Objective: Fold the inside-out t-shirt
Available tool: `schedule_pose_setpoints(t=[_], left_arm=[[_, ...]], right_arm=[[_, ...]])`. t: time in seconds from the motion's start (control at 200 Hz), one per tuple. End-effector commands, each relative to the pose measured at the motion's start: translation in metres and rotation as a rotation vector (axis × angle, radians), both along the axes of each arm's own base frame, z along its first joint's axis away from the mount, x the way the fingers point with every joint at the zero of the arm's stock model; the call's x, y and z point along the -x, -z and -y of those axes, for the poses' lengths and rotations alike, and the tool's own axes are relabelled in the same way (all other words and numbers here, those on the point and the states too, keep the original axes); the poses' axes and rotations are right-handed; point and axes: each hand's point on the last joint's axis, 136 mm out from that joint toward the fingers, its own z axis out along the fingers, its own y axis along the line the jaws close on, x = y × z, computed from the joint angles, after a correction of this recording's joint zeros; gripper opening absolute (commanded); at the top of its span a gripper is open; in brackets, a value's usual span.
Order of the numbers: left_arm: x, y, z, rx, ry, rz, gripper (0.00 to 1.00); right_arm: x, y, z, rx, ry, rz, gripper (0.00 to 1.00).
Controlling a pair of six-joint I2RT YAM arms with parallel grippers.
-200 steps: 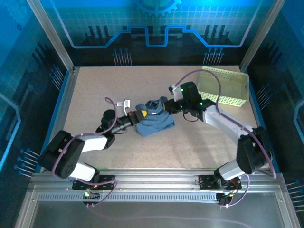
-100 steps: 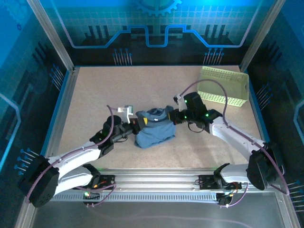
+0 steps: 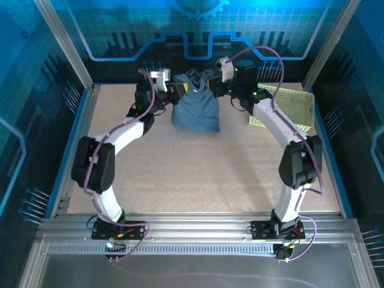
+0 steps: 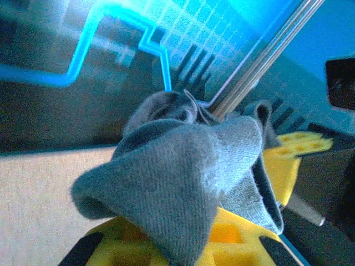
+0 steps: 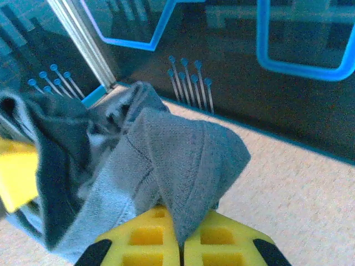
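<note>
The inside-out t-shirt (image 3: 195, 109), dark slate-blue and wrinkled, hangs bunched in a narrow drape to the left of the basket (image 3: 292, 111), well apart from it and at about the same depth on the desk (image 3: 180, 174). Its upper edge is gathered into two raised peaks, one at each top corner, and the cloth spreads wider toward its lower edge; whether that lower edge touches the desk cannot be told from above. The left tool (image 3: 178, 89) is clamped on the peak farther from the basket: in the left wrist view its yellow fingers (image 4: 238, 235) lie pressed together beneath a fold of ribbed fabric that spills over them. The right tool (image 3: 215, 88) is clamped on the peak nearer the basket, between the shirt and the basket's left end; in the right wrist view its two yellow pads (image 5: 150, 235) meet with a thick fold of cloth pinched in the seam between them. Both arms reach up from the near edge of the desk and bend inward toward the shirt, the right arm passing in front of the basket's left end.
</note>
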Motion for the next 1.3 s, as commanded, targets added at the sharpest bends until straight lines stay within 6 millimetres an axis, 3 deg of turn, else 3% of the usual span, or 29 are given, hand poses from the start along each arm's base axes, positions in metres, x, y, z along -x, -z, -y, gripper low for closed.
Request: schedule_pose_setpoints(t=[0.0,0.065,0.155,0.265,0.47,0.785,0.865,1.051,1.161,1.296], left_arm=[[-0.011,-0.047,0.003,-0.016,0.106,0.278,0.0],[-0.017,-0.042,0.003,-0.013,0.125,0.326,0.0],[-0.009,-0.023,0.001,-0.011,0.128,0.402,0.0],[0.015,0.008,-0.003,0.001,0.127,0.448,0.0],[0.078,0.055,0.012,-0.063,0.204,0.401,0.0],[0.183,0.098,0.054,-0.161,0.356,0.39,0.0],[0.204,0.11,0.058,-0.182,0.361,0.372,0.0],[0.244,0.13,0.062,-0.205,0.335,0.309,0.0],[0.265,0.133,0.062,-0.203,0.306,0.289,0.0],[0.269,0.142,0.055,-0.148,0.26,0.171,0.0]], right_arm=[[-0.022,-0.047,-0.009,0.012,-0.084,0.244,0.0],[-0.034,-0.047,-0.008,0.0,-0.094,0.262,0.0],[-0.04,-0.036,-0.013,-0.015,-0.127,0.25,0.0],[-0.025,-0.008,-0.027,0.007,-0.178,0.222,0.0],[0.033,0.045,-0.021,0.014,-0.18,0.164,0.0],[0.123,0.082,-0.007,0.017,-0.17,0.149,0.0],[0.15,0.103,-0.002,0.039,-0.161,0.101,0.0],[0.194,0.125,0.019,0.033,-0.114,0.003,0.0],[0.208,0.132,0.033,0.02,-0.063,-0.053,0.0],[0.221,0.142,0.036,0.004,-0.057,-0.144,0.0]])
